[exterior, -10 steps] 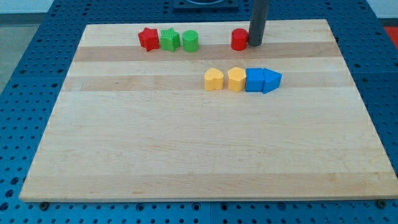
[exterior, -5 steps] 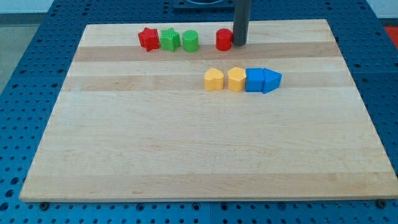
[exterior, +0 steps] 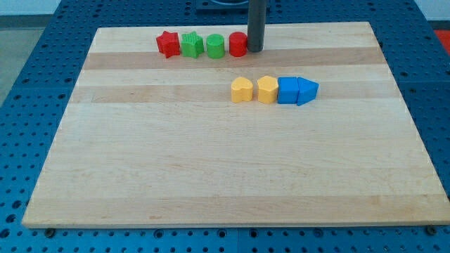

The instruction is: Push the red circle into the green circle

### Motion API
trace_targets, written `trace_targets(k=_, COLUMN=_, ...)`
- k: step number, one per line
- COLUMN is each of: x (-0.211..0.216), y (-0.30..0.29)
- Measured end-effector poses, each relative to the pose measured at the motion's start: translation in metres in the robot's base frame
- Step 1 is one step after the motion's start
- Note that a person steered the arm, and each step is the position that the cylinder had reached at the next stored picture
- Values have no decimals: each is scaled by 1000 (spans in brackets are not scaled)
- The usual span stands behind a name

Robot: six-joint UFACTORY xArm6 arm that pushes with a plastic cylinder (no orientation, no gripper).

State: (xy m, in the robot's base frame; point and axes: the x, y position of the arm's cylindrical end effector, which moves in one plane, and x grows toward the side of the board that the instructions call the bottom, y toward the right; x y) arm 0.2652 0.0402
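The red circle (exterior: 238, 44) stands near the board's top edge, almost touching the right side of the green circle (exterior: 215, 46). My tip (exterior: 255, 50) rests against the red circle's right side. The dark rod rises from there out of the view's top.
A green star (exterior: 192, 45) and a red star (exterior: 167, 43) continue the row to the left of the green circle. Lower, a second row holds two yellow blocks (exterior: 242, 91) (exterior: 267, 90), a blue cube (exterior: 288, 91) and a blue triangle (exterior: 307, 91). The wooden board (exterior: 211, 169) lies on a blue pegboard.
My tip has slid to the view's left, pushing the red circle leftward until it almost reached the green circle. The other blocks have not moved.
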Motion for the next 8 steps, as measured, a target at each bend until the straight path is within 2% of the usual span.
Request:
trace_targets(k=3, x=2, y=-18)
trace_targets(k=5, x=34, y=-21)
trace_targets(k=8, x=41, y=-68)
